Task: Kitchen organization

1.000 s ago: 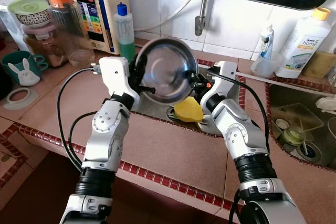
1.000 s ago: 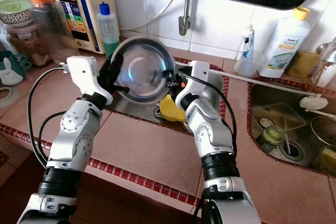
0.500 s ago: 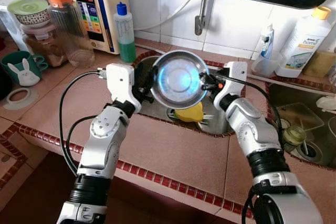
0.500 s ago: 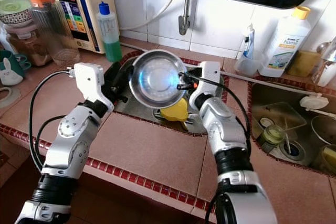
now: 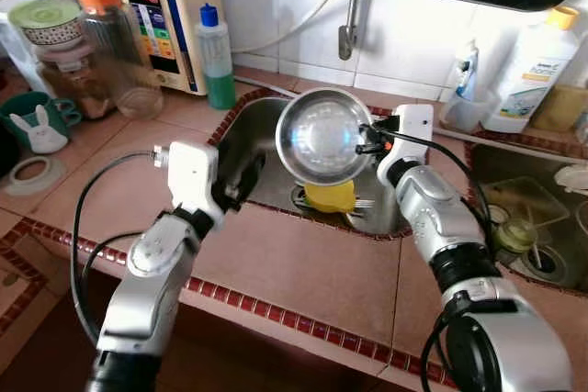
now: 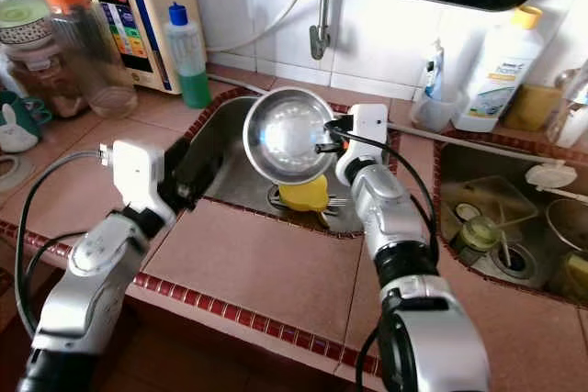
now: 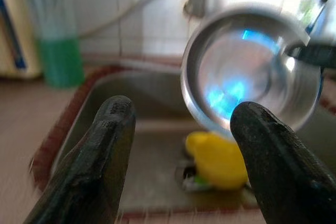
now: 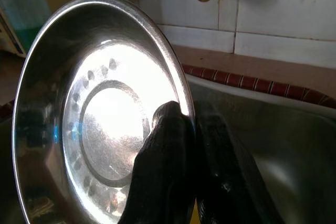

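Steel bowl (image 5: pixel 321 135) held tilted above the sink (image 5: pixel 248 126), rim pinched by right gripper (image 5: pixel 361 146); left gripper (image 7: pixel 181 156) spread open, apart. Keep pinch firm, move slowly, avoid the tap (image 5: pixel 348 20)

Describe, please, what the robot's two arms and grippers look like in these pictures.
Both arms are jointed silver-grey metal with black collars near the base. Each wrist carries a white boxy housing, and a black cable loops from it back along the arm. The left gripper and right gripper each have two thick, rounded black fingers with a matte, slightly rough surface. I can make out no markings.
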You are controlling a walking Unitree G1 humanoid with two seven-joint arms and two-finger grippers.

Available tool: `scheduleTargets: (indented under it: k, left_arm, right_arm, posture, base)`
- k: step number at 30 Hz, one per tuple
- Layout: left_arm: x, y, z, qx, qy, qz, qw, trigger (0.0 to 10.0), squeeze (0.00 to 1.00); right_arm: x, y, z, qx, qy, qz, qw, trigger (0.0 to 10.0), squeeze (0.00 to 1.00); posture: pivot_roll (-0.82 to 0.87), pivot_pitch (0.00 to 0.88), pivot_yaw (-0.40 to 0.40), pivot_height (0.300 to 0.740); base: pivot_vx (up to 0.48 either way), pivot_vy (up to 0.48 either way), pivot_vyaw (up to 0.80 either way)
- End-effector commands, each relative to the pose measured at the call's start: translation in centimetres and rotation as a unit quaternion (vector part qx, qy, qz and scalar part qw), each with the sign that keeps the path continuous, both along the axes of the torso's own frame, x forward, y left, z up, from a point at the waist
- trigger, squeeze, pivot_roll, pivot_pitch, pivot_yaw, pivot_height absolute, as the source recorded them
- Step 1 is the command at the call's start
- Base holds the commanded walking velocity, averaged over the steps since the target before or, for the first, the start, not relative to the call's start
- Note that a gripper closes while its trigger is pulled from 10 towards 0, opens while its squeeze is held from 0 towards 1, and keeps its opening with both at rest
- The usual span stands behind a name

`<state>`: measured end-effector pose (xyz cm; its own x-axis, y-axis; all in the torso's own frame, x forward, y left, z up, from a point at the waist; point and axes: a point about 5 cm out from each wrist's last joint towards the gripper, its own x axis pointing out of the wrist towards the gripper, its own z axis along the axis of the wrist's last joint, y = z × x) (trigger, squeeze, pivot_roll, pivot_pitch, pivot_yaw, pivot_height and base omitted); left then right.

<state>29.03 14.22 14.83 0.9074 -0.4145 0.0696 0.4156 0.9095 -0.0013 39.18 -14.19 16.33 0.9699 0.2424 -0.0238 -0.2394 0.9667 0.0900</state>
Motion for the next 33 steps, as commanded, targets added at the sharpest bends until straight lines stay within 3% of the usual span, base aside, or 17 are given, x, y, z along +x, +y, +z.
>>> scheduleTargets:
  k: [1, 3, 5, 12, 18, 19, 20, 21, 22, 24, 25, 33]
  left_arm:
    - [-0.7, -0.3, 0.5, 0.017, -0.008, -0.022, 1.0, 10.0, 1.0]
    - [-1.4, 0.2, 0.0, 0.028, 0.002, -0.02, 0.999, 10.0, 1.0]
    - [-1.4, 0.3, 0.0, 0.032, 0.004, -0.019, 0.999, 10.0, 1.0]
    - [-1.8, 1.0, 0.2, 0.032, 0.011, 0.002, 0.999, 10.0, 1.0]
    - [-2.4, 1.1, 0.3, 0.044, 0.015, -0.001, 0.999, 10.0, 1.0]
    - [-2.7, 1.1, 0.1, 0.048, 0.018, -0.002, 0.999, 10.0, 1.0]
    - [-2.7, 1.2, 0.1, 0.049, 0.02, -0.001, 0.999, 10.0, 1.0]
    - [-2.8, 1.2, 0.0, 0.05, 0.021, -0.001, 0.999, 10.0, 1.0]
    - [-2.8, 1.2, -0.1, 0.053, 0.023, 0.001, 0.998, 10.0, 1.0]
    - [-2.9, 1.2, -0.3, 0.058, 0.027, 0.004, 0.998, 10.0, 0.97]
    - [-2.9, 1.1, -0.4, 0.061, 0.027, 0.007, 0.998, 10.0, 0.0]
    - [-2.8, 0.8, -0.4, 0.061, 0.025, 0.014, 0.998, 10.0, 0.0]
  right_arm:
    - [0.4, -0.2, 0.5, -0.026, -0.01, -0.006, 1.0, 0.0, 0.0]
    - [0.6, -0.8, 0.0, -0.057, -0.001, -0.025, 0.998, 0.0, 0.0]
    - [0.6, -0.9, -0.1, -0.055, 0.009, -0.032, 0.998, 0.0, 0.0]
    - [1.0, -0.1, 0.2, -0.082, 0.003, -0.031, 0.996, 0.0, 0.0]
    - [0.9, 0.2, -1.0, -0.105, 0.03, -0.037, 0.993, 0.0, 0.0]
    - [0.7, 0.4, -1.7, -0.109, 0.045, -0.033, 0.993, 4.6, 0.0]
    - [0.6, 0.4, -1.9, -0.112, 0.05, -0.031, 0.992, 4.6, 0.0]
    - [0.6, 0.5, -2.1, -0.115, 0.053, -0.03, 0.992, 5.6, 0.0]
    - [0.5, 0.5, -2.3, -0.113, 0.06, -0.028, 0.991, 10.0, 0.0]
    - [0.3, 0.6, -2.7, -0.109, 0.071, -0.025, 0.991, 10.0, 0.0]
    - [0.2, 0.5, -3.1, -0.105, 0.08, -0.026, 0.991, 10.0, 1.0]
    - [0.0, 0.6, -3.5, -0.092, 0.09, -0.023, 0.991, 10.0, 1.0]
  posture:
    - [0.17, 0.038, 0.022, 0.74]
    - [0.17, 0.039, 0.023, 0.74]
    - [0.18, 0.04, 0.023, 0.74]
    - [0.2, 0.043, 0.031, 0.74]
    - [0.22, 0.045, 0.031, 0.74]
    - [0.23, 0.045, 0.03, 0.74]
    - [0.23, 0.045, 0.03, 0.74]
    - [0.23, 0.044, 0.03, 0.74]
    - [0.23, 0.044, 0.029, 0.74]
    - [0.23, 0.043, 0.027, 0.74]
    - [0.23, 0.044, 0.024, 0.74]
    - [0.22, 0.045, 0.018, 0.74]
  base:
    - [0.0, 0.0, 0.0]
    - [0.0, 0.0, 0.0]
    - [0.0, 0.0, 0.0]
    - [0.0, 0.0, 0.0]
    - [0.0, 0.0, 0.0]
    - [0.0, 0.0, 0.0]
    - [0.0, 0.0, 0.0]
    - [0.0, 0.0, 0.0]
    - [0.0, 0.0, 0.0]
    - [0.0, 0.0, 0.0]
    - [0.0, 0.0, 0.0]
    - [0.0, 0.0, 0.0]
